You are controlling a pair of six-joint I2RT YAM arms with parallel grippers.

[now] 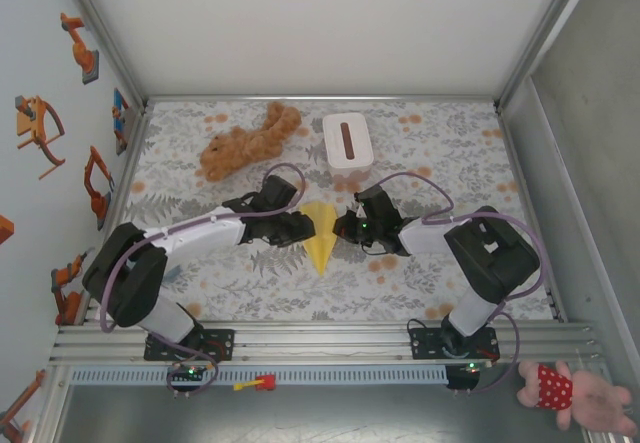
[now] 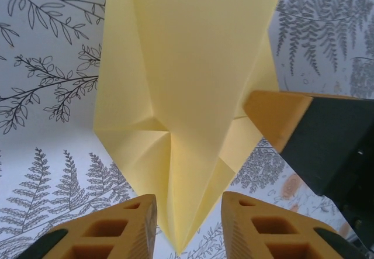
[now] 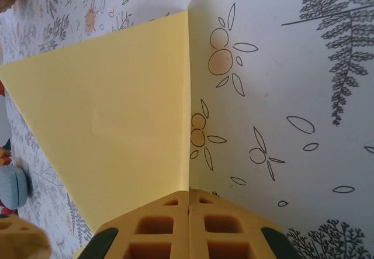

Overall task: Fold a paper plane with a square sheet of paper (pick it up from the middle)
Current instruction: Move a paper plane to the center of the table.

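The paper plane [image 1: 320, 248] is a pale-yellow pointed dart lying flat mid-table, its tip toward the arms' bases. My left gripper [image 1: 303, 228] is at its left side, my right gripper [image 1: 342, 228] at its right. In the left wrist view the left gripper [image 2: 188, 203] stands open, and the plane's [image 2: 193, 66] tip lies in the gap, touching neither finger. The right gripper's orange fingertip [image 2: 274, 116] rests on the plane's right edge. In the right wrist view the right gripper [image 3: 188, 193] is shut, its tips set at the straight edge of the plane [image 3: 117, 118].
A brown plush toy [image 1: 245, 143] and a white box with a brown slot [image 1: 347, 140] sit at the back of the floral cloth. A pink plush [image 1: 575, 393] lies off the table at the front right. Frame rails border the table.
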